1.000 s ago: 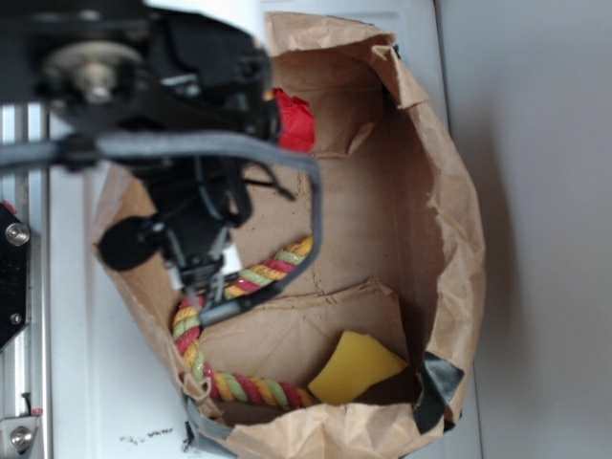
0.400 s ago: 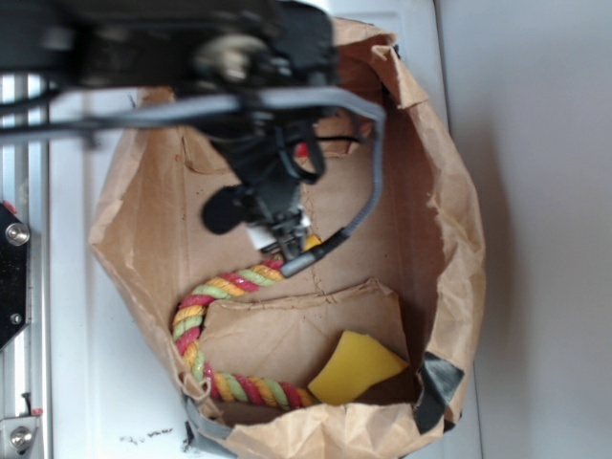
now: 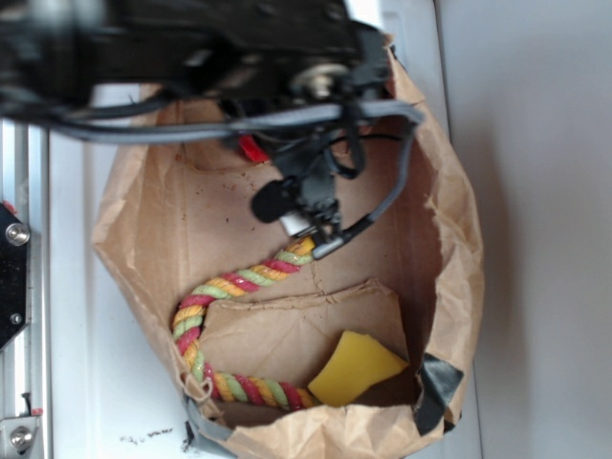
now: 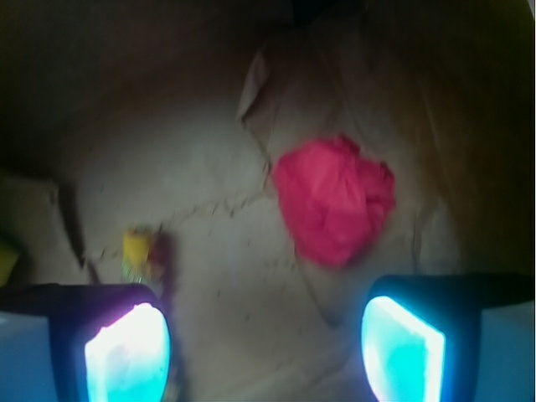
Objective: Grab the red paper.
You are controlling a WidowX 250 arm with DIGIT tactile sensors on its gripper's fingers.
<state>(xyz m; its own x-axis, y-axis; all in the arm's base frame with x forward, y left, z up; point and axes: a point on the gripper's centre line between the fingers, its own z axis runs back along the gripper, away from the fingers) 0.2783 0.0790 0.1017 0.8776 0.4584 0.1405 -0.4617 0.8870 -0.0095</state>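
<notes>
Shifted toward three o'clock inside the brown bag [image 3: 449,239], the tool [image 4: 268,347] hangs wide open and empty, red paper [image 4: 335,199] at its one o'clock.

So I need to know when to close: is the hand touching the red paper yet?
Apart. The wrist view shows the red paper lying on the bag floor beyond the open hand, bare brown paper between them.
</notes>
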